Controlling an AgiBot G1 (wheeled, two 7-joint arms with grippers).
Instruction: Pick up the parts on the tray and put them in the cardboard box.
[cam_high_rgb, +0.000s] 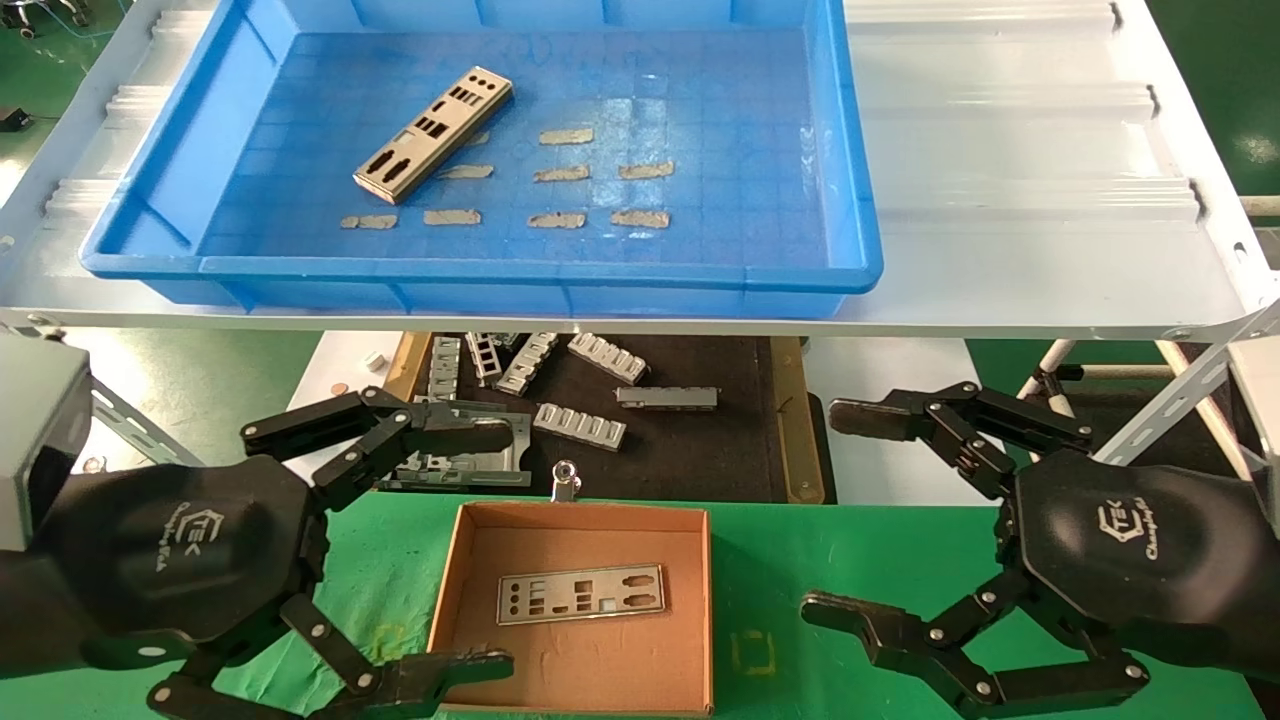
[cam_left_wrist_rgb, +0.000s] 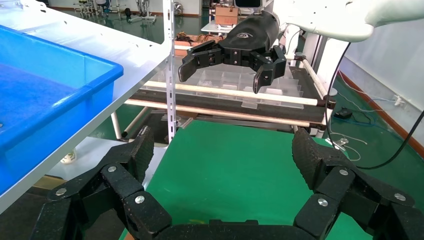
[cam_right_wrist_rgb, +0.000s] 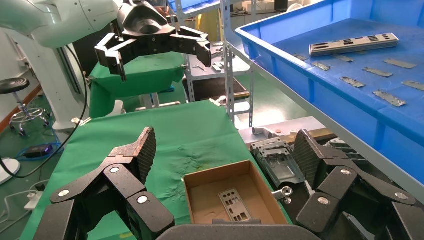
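One part (cam_high_rgb: 433, 135) lies diagonal on tray (cam_high_rgb: 150, 190) floor, far left, among tape strips (cam_high_rgb: 565, 173); another part (cam_high_rgb: 581, 594) flat in cardboard box (cam_high_rgb: 450, 570)
Left gripper (cam_high_rgb: 480, 545) and right gripper (cam_high_rgb: 835, 515) hang low flanking box, both spread, empty: likely waiting for next reach
Shelf edge (cam_high_rgb: 1000, 310) overhangs; brackets (cam_high_rgb: 580, 425) below, irrelevant

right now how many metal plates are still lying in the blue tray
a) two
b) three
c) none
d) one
d: a single metal plate lies in the blue tray beside scraps of tape, and one other plate is already in the cardboard box.
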